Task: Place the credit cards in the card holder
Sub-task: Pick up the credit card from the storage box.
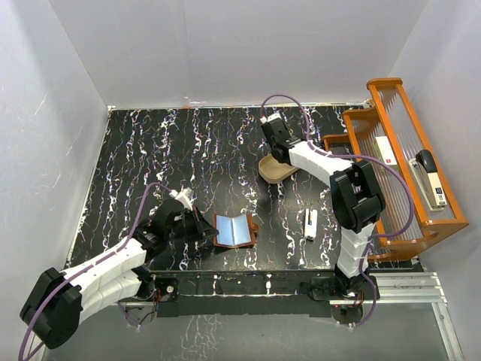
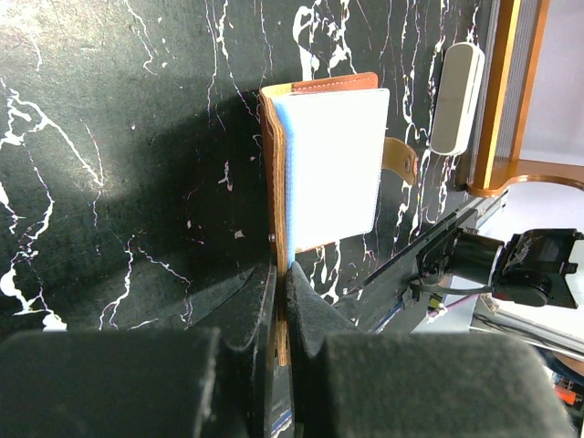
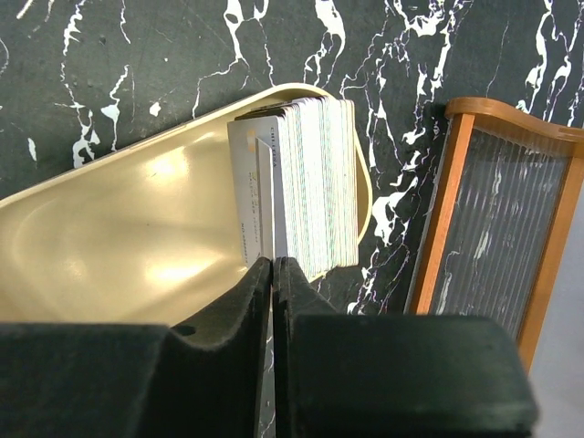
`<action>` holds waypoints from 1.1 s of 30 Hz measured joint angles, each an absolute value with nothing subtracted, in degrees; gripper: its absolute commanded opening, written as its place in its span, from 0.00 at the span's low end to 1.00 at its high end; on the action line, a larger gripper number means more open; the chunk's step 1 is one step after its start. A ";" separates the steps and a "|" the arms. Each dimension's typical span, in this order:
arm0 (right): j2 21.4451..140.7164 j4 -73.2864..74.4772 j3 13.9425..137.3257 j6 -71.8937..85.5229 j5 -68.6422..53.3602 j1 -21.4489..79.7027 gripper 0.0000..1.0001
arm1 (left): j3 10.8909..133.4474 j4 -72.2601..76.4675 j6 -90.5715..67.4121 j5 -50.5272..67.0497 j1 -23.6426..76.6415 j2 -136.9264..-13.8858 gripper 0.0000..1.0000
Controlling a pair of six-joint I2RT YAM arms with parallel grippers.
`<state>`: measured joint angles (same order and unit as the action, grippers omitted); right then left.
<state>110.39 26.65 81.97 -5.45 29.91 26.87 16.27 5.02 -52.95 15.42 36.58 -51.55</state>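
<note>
L hand (image 2: 281,306) is pinched tight on the brown leather edge of the card holder (image 2: 333,160). The holder is held just above the black marbled counter (image 1: 188,150) near the front, approx. centre, betw. the two arm bases. It's spread open like a book, pale grey-blue lining facing up.

R hand (image 3: 273,274) is further back, right of centre, at the tan oval tray (image 3: 128,210), which lies just beside the orange rack (image 3: 497,210). Its fingers are closed tight w/ only a sliver betw. them, nipping the near edge of the front card (image 3: 248,182) of the credit cards (image 3: 315,178). The cards stand on edge as a packed stack inside the tray, up vs. its end wall.

White stick (image 1: 310,224) lies flat on the counter, right of the holder and apart from it.
</note>
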 measured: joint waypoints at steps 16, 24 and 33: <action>105.32 36.53 83.68 5.10 25.08 27.70 0.00 | 16.27 5.89 -55.33 15.49 36.58 -51.55 0.00; 93.17 42.30 80.75 12.51 23.40 31.73 0.00 | 16.29 6.83 -56.18 15.46 36.58 -52.82 0.00; 80.05 43.00 73.30 18.22 12.53 37.52 0.00 | 17.30 7.07 -56.71 13.82 36.58 -54.33 0.00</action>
<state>80.05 43.00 73.30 18.22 12.53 37.52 17.30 7.07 -56.71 13.82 36.58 -54.33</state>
